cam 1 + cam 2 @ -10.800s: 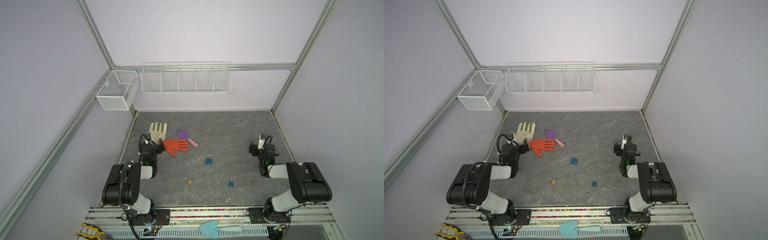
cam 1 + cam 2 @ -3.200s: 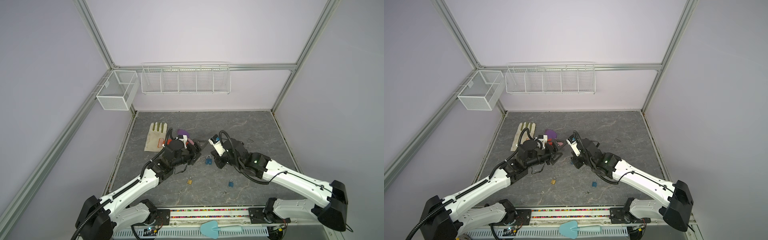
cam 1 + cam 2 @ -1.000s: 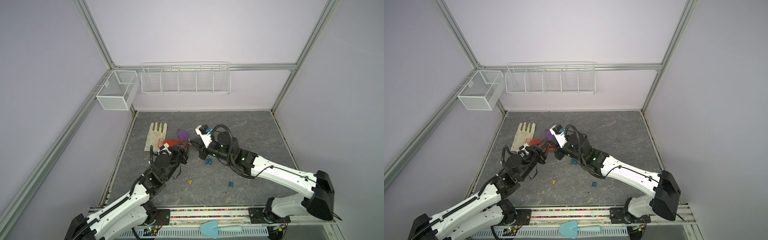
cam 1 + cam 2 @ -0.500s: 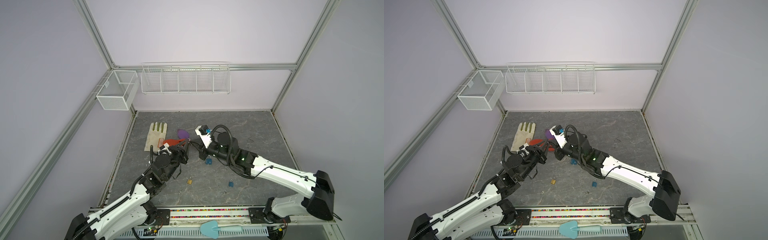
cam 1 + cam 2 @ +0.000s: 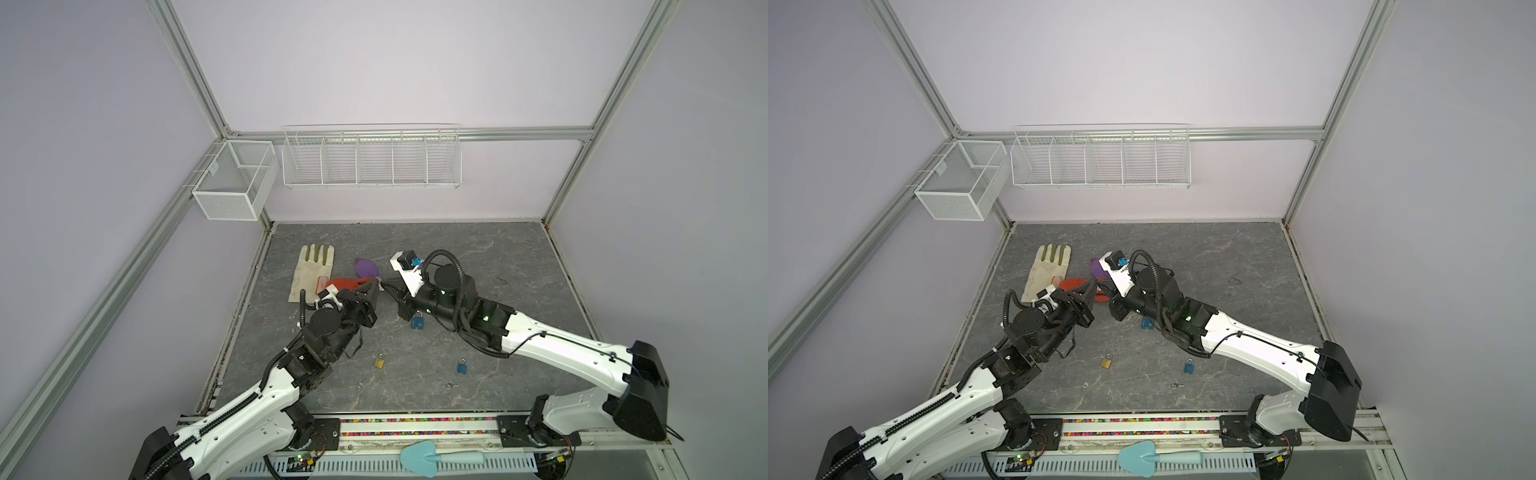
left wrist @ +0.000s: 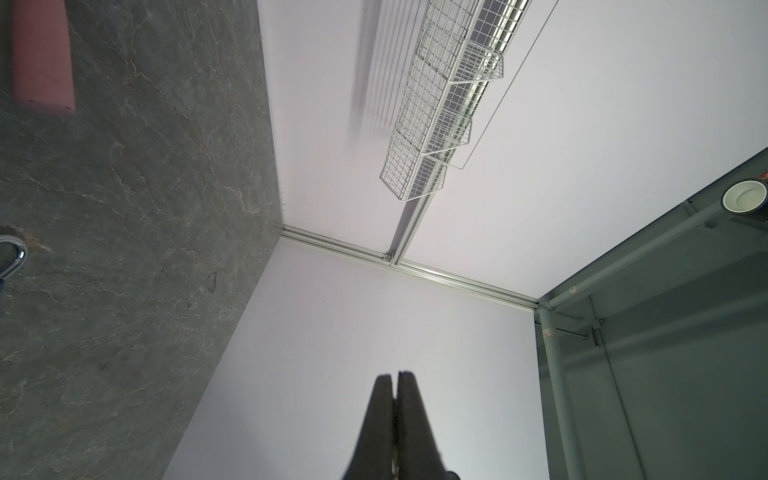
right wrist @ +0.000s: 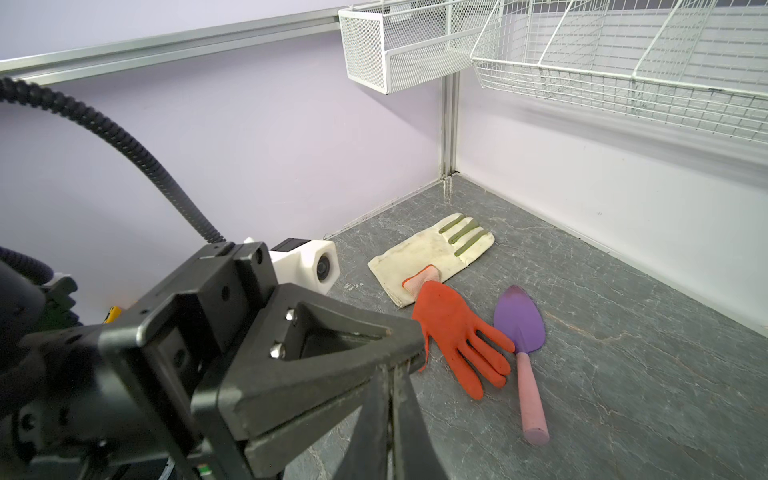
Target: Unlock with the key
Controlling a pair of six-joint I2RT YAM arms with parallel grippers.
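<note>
Grey stone tabletop (image 5: 478,241), mid-frame: left gripper (image 6: 395,380) clenched, right gripper (image 7: 391,370) clenched, tips seemingly almost touching; blue padlock (image 5: 417,322) just lower right.

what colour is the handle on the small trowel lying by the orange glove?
Pink: the handle of the purple-bladed plastic trowel. Clearest in the right wrist view.

walls (image 5: 374,62): plain pale lilac on three sides | frame (image 5: 187,62): aluminium posts and rails along the corners | table (image 5: 498,249): dark grey top with pale stone veins | back wall: long white wire basket (image 5: 371,166), five compartments | left corner: white mesh box (image 5: 232,183) hung on the rail | light: soft, even
</note>
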